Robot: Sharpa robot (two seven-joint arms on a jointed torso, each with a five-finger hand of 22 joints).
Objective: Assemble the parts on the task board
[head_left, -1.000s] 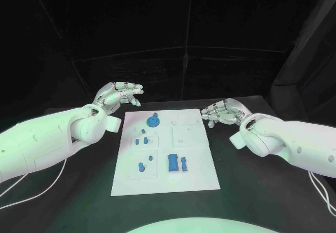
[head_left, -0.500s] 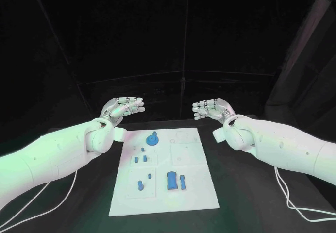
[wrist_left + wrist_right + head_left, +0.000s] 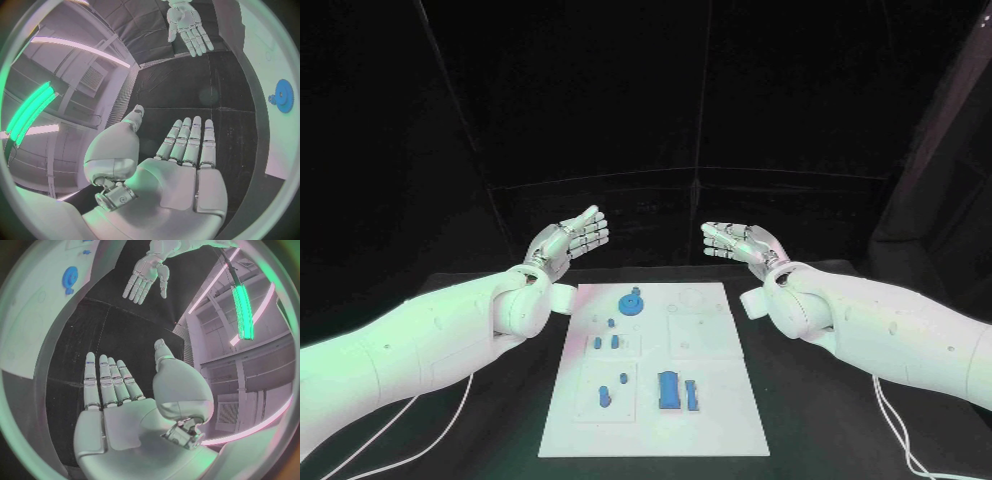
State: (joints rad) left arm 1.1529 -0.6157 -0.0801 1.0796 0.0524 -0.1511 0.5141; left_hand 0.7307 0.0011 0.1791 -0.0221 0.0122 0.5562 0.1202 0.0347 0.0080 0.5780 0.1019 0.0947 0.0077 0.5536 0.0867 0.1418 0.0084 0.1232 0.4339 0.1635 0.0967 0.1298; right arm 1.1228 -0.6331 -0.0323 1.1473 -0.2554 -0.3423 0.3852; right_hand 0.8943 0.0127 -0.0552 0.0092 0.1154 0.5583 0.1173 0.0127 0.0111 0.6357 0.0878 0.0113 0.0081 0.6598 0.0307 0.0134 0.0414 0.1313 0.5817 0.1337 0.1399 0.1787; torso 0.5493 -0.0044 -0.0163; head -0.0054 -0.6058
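Hovering past the board's [image 3: 718,400] far end, left hand [image 3: 573,240] and right hand [image 3: 738,243] are both spreading flat, holding nothing; blue parts [image 3: 678,389] sitting on it.

White task board [image 3: 718,400] flat mid-table; blue parts [image 3: 672,389] on it.

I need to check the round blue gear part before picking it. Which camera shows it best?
The head view: the round blue gear lies in full sight at the far end of the task board. The left wrist view shows it at the circle's rim, bent; the right wrist view likewise.
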